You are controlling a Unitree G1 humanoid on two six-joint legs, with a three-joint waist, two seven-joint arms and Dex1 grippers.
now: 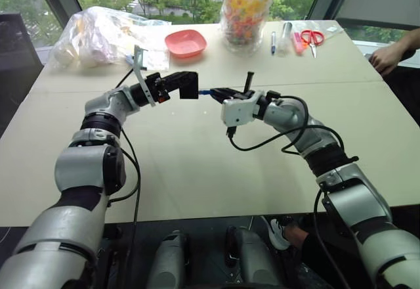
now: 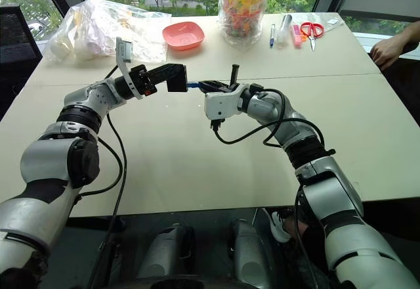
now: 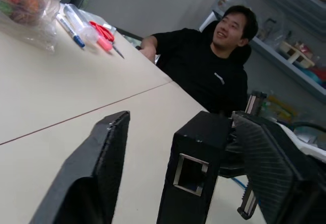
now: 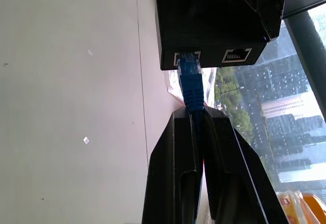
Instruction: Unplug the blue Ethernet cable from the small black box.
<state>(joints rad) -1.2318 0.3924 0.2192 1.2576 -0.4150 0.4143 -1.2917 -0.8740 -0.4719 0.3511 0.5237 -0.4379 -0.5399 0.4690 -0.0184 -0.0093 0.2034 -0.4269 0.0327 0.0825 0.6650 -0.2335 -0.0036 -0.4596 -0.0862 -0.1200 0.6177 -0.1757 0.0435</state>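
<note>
Above table [image 1: 197, 171], cable [image 4: 191, 86] between grippers — plugged

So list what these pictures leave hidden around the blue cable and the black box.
- Right wrist view: the blue Ethernet cable vanishes between the right gripper fingers; its far run is hidden.
- Same view: whether its plug is latched inside the small black box cannot be told.
- Left wrist view: the left gripper finger hides the box's far side, so contact there is unclear.
- Eye views: the plug is too small to judge.
</note>
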